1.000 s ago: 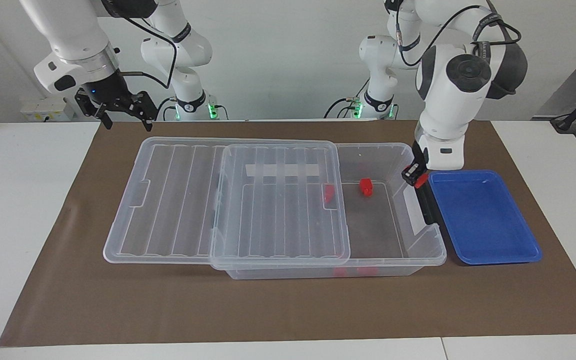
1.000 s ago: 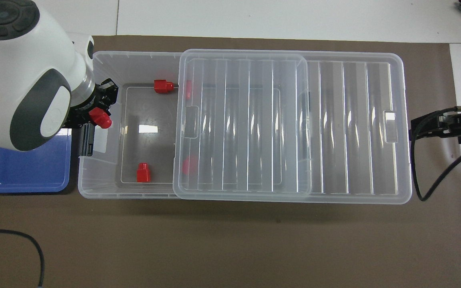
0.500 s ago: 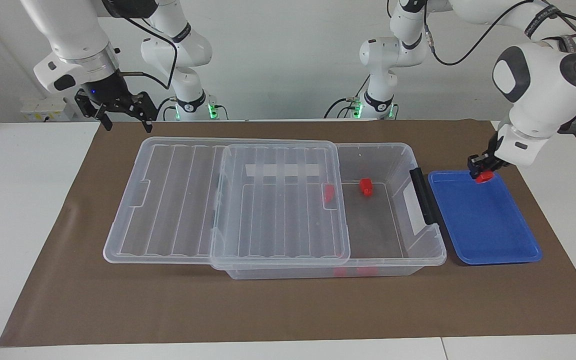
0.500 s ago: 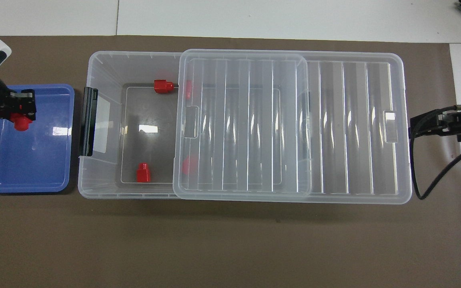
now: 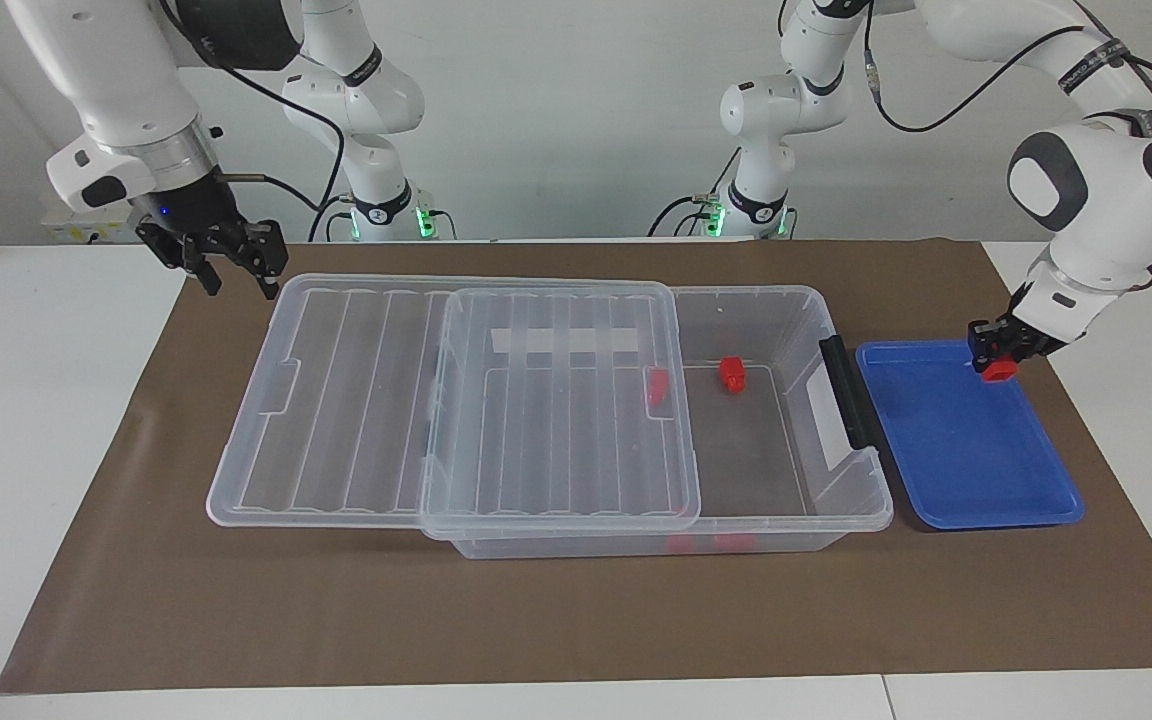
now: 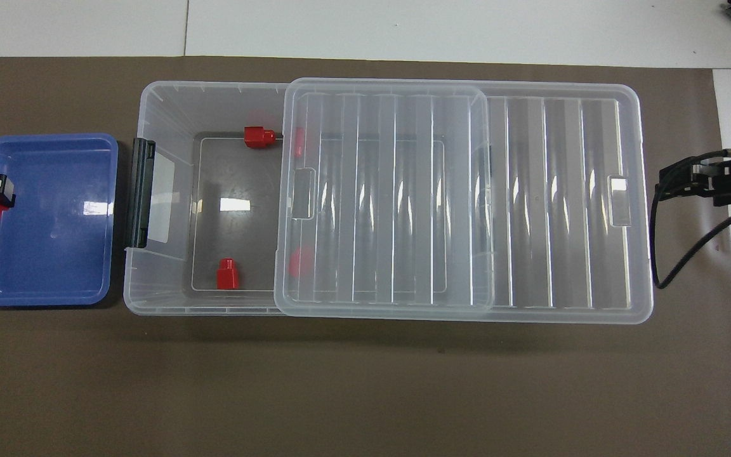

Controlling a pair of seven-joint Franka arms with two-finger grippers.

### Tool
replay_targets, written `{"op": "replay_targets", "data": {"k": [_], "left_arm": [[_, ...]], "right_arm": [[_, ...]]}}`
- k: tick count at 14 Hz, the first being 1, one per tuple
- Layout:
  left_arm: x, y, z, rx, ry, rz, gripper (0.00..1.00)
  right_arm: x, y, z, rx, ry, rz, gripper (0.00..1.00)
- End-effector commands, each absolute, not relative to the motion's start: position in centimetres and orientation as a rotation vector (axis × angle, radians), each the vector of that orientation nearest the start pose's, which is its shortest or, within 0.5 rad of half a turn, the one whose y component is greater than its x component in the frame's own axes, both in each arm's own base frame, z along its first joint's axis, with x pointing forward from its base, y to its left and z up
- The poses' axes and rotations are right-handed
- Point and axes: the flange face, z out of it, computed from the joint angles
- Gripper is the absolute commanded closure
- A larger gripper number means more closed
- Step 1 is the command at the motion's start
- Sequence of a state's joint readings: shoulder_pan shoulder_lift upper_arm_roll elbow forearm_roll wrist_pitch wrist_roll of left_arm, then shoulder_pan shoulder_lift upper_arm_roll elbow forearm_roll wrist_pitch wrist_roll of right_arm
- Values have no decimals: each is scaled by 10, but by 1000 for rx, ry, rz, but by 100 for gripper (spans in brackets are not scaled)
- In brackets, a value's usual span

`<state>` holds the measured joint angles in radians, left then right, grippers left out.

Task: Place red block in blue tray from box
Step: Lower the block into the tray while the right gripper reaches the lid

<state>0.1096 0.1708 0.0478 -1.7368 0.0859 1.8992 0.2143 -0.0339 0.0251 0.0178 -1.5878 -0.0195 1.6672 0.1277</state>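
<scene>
The left gripper [image 5: 998, 352], clamped on the red block [image 5: 998, 371] held sideways, long axis level, hovers over the blue tray [image 5: 966, 450].

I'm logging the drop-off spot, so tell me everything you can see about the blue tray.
The blue tray is a shallow rectangular tray of glossy blue plastic with rounded corners and a raised rim. It lies flat on the brown mat at the left arm's end of the table, beside the box's black handle. Nothing lies in it. The left end effector holds a red block over its rim.
</scene>
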Motion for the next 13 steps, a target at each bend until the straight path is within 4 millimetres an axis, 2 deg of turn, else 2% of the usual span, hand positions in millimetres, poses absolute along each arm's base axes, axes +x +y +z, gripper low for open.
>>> {"op": "replay_targets", "data": {"k": [1, 4, 6, 8, 10, 12, 13], "left_arm": [[593, 107, 470, -3061, 137, -21, 100], [593, 108, 448, -3054, 138, -77, 100], [592, 117, 431, -3053, 116, -114, 100], [594, 122, 411, -3053, 93, -123, 100], [596, 126, 396, -3056, 37, -130, 100], [599, 122, 382, -3066, -144, -126, 100], [598, 120, 374, -3067, -172, -120, 100]], "right_arm": [[569, -32, 579, -3121, 307, -127, 100], [590, -51, 544, -3112, 348, -163, 100], [606, -55, 522, -3108, 354, -192, 100], [621, -61, 500, -3030, 400, -203, 100], [629, -64, 486, -3022, 408, -217, 100], [632, -64, 480, -3034, 380, -221, 100], [632, -64, 481, -3035, 379, -221, 100]]}}
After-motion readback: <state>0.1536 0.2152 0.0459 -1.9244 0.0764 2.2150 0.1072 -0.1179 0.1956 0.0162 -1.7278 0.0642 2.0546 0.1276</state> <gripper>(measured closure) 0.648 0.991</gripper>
